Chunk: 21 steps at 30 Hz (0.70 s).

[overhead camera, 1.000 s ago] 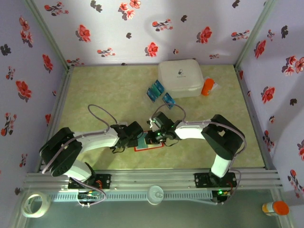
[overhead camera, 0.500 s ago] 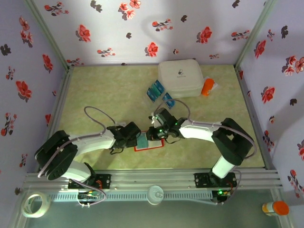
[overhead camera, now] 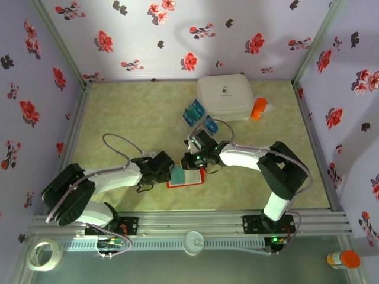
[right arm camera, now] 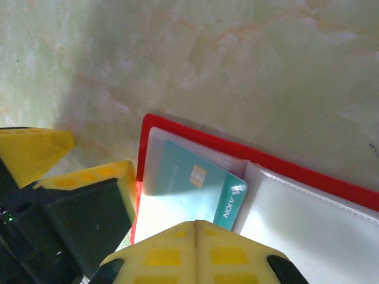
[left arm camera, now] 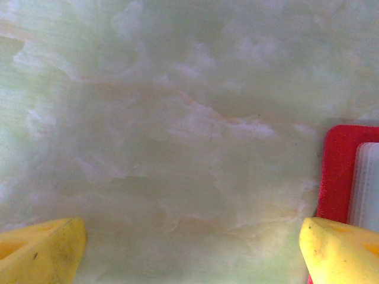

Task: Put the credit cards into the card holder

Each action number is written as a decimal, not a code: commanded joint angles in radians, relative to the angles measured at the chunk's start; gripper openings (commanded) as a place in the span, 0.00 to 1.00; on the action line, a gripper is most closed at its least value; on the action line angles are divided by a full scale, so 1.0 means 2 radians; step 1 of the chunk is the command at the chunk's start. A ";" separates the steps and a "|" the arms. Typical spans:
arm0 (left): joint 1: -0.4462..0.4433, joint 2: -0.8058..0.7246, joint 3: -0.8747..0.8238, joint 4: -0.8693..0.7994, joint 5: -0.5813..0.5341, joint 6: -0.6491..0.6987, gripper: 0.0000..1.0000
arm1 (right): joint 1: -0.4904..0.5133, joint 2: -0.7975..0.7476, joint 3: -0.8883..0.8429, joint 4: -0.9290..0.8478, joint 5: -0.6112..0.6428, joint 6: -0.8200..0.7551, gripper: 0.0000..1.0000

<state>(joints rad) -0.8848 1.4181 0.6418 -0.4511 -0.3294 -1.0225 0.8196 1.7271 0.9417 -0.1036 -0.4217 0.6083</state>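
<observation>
Inspected from above and from both wrists. The card holder [overhead camera: 195, 179] lies open and flat on the table [overhead camera: 130, 124], at 6 o'clock of the table's middle, between the two wrists. In the right wrist view, one teal card [right arm camera: 192, 186] lies partly under the clear pocket [right arm camera: 157, 148] of one leaf. It sits askew, with its printed end pointing to about 4 o'clock and reaching the fold. The right gripper [right arm camera: 195, 236] stands over the near end of that card with its yellow fingers pressed fully together and no gap between them. Whether the card's edge is nipped between them cannot be determined, because the fingertips cover it. The left gripper [left arm camera: 189, 254] is spread wide, with one finger at 7 o'clock and the other at 5 o'clock of its own view. Only bare table lies between the fingers, and nothing is held. The 5 o'clock finger sits right at the holder's red edge; contact cannot be confirmed. Loose credit cards [overhead camera: 193, 112], blue and teal, lie in two spots at 12 o'clock of the holder. They are well apart from it and just beside the white case [overhead camera: 225, 94], at the case's 7 o'clock corner. An orange bottle [overhead camera: 259, 109] rests against the case at its 4 o'clock side.
</observation>
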 commanded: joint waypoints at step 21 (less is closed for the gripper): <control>0.005 0.020 -0.004 0.031 0.002 -0.005 0.94 | 0.027 0.062 0.041 -0.010 0.000 -0.005 0.03</control>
<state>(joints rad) -0.8848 1.4254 0.6403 -0.4461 -0.3351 -1.0222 0.8589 1.8362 1.0000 -0.1036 -0.4217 0.6083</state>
